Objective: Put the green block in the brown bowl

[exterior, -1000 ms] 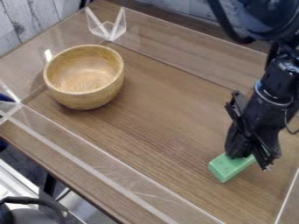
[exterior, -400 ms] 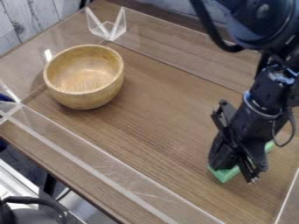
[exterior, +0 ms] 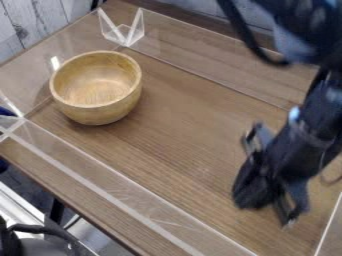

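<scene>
The brown bowl [exterior: 96, 86] stands empty at the back left of the wooden table, far from the arm. My gripper [exterior: 267, 203] is a dark motion-blurred shape at the front right, pointing steeply down over the tabletop. The green block does not show. The spot where it lay is covered by the blurred fingers. The blur hides how the jaws stand and whether anything is between them.
A clear plastic piece [exterior: 123, 28] stands behind the bowl at the table's far edge. Low transparent walls [exterior: 80, 150] run along the table's front and left sides. Bare wood [exterior: 187, 110] lies between the bowl and the arm.
The hand has come toward the front and drawn slightly left from where it stood over the green block. The block, visible under the fingers before, is now hidden by the blurred gripper.
</scene>
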`<state>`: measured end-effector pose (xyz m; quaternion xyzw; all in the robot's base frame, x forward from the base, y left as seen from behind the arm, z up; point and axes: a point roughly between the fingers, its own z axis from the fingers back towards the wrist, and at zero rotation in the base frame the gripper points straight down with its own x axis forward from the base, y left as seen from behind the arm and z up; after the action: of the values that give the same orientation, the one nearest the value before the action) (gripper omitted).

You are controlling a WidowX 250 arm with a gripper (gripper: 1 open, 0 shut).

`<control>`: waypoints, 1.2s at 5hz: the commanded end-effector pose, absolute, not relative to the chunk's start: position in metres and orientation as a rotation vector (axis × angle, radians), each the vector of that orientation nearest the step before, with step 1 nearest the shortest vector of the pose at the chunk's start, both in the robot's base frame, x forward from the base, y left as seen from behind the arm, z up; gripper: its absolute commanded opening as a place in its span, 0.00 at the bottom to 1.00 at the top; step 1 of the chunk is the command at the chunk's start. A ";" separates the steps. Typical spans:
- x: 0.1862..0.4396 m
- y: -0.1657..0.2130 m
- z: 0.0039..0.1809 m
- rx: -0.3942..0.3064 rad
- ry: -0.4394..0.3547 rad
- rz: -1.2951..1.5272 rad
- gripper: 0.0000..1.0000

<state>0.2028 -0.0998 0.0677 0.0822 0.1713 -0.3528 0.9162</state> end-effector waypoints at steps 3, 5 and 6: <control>0.262 -0.101 0.109 0.227 0.202 -0.663 1.00; 0.271 -0.102 0.081 0.216 0.237 -0.637 1.00; 0.268 -0.104 0.060 0.220 0.272 -0.641 1.00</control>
<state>0.2609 -0.1003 0.0478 0.1104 0.1590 -0.3165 0.9286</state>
